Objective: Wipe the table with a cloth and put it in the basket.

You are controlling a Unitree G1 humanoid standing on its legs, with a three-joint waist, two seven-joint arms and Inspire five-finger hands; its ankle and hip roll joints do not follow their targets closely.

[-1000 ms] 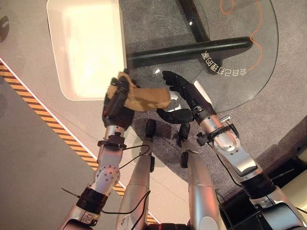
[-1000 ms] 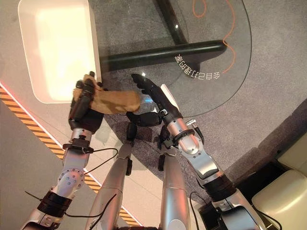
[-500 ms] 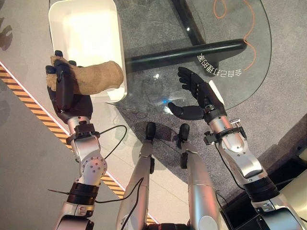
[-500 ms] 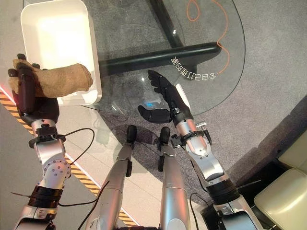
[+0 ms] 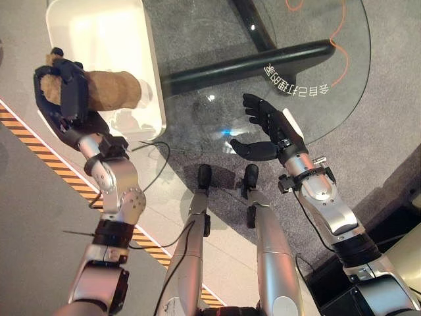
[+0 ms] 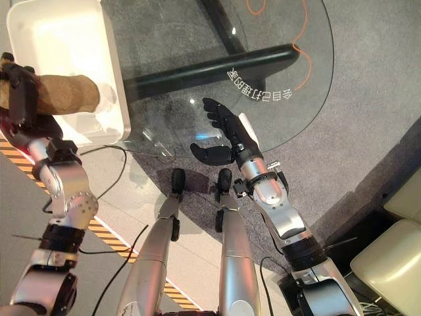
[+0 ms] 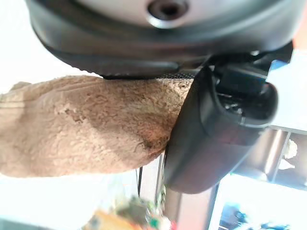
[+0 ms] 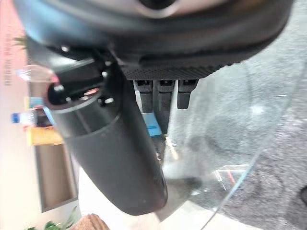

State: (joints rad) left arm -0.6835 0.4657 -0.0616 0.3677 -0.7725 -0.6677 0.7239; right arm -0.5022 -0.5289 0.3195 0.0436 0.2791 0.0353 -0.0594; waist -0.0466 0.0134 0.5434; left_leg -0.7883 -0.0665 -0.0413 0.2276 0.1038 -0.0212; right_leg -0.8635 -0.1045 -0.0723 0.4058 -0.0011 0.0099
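Left hand raised at the left, fingers curled tight round one end of a tan fuzzy terry cloth; cloth bunched into a roll, free end jutting out to the right over the near part of a white rounded-rectangle plastic basket; cloth held up in the air above the basket interior, no contact with basket rim visible; in the left wrist view thumb pressed against the cloth, fibres squeezed under the dark palm.

Right hand over the near edge of a round clear glass tabletop; fingers straight and spread, thumb held out apart toward the left, nothing in the grasp; cannot tell whether fingertips touch the glass or hover just above it; right wrist view has straight fingers in a row beside the thumb, glass surface past them.

Basket sitting on the left part of the tabletop; black tubular table base visible through the glass; orange thin printed line looping on the glass at far right; black-and-orange hazard stripe tape running diagonally across the floor at the left, beneath the left arm.
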